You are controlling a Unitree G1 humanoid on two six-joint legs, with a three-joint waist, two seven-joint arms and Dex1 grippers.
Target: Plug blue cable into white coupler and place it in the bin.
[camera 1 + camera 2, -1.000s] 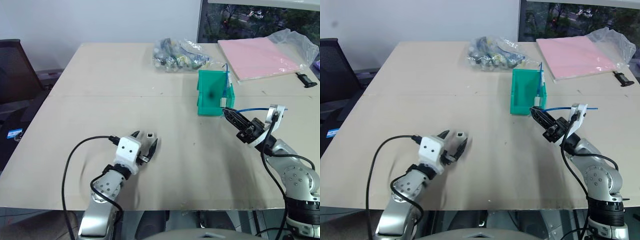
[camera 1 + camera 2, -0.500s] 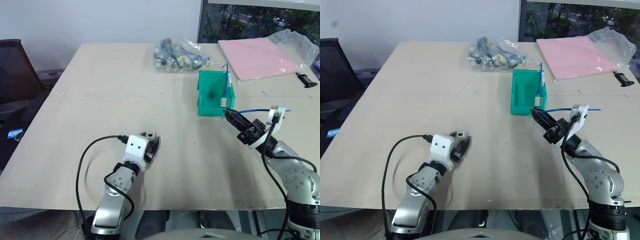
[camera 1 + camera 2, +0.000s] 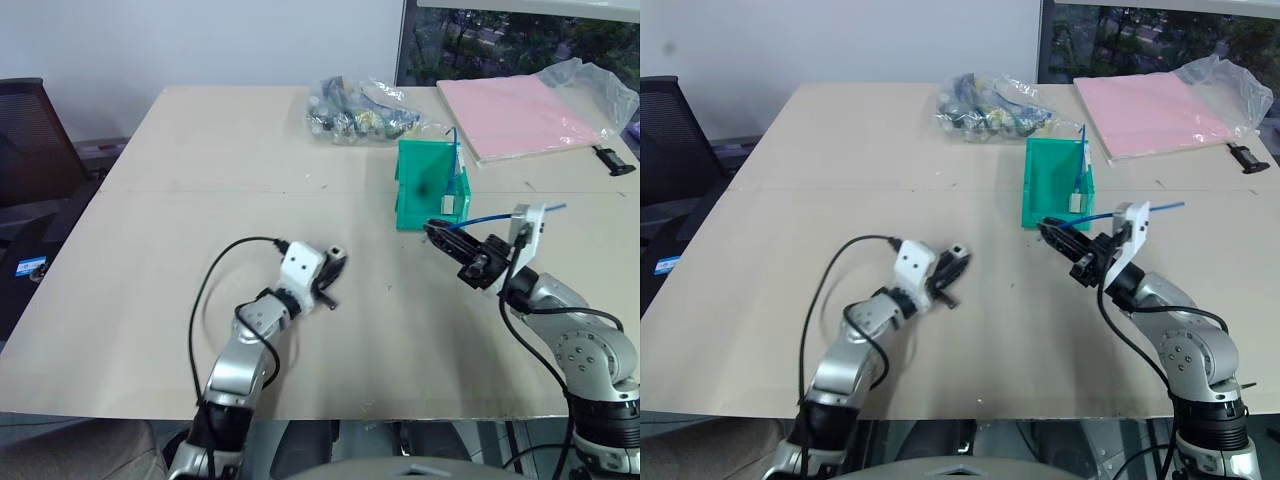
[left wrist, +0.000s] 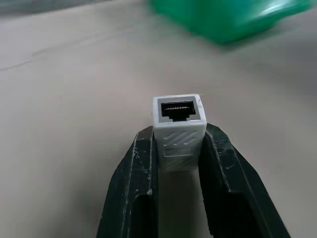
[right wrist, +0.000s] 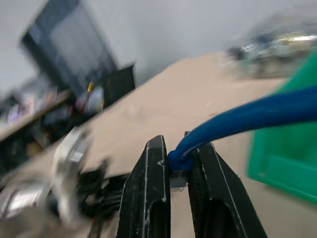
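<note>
My left gripper (image 3: 333, 264) is shut on the white coupler (image 4: 179, 130), a small boxy block held just above the table near its middle. The coupler's dark socket faces up. Black fingers (image 4: 142, 163) press both its sides. My right gripper (image 3: 441, 233) is shut on the blue cable (image 5: 237, 116) near its plug end. The rest of the cable (image 3: 492, 217) trails back over that wrist. This gripper points left toward the coupler, a hand's width away from it. The teal-green bin (image 3: 424, 186) stands just behind the right gripper.
Inside the bin another blue cord with a white piece (image 3: 1077, 192) leans on the wall. A clear bag of small parts (image 3: 360, 108) lies behind the bin. A pink sheet in plastic (image 3: 525, 115) and a small black object (image 3: 612, 160) lie far right. A dark chair (image 3: 30, 150) stands left.
My left gripper shut on the coupler, lifted it off the table and carried it right toward the middle. The right gripper swung left with the cable toward it.
</note>
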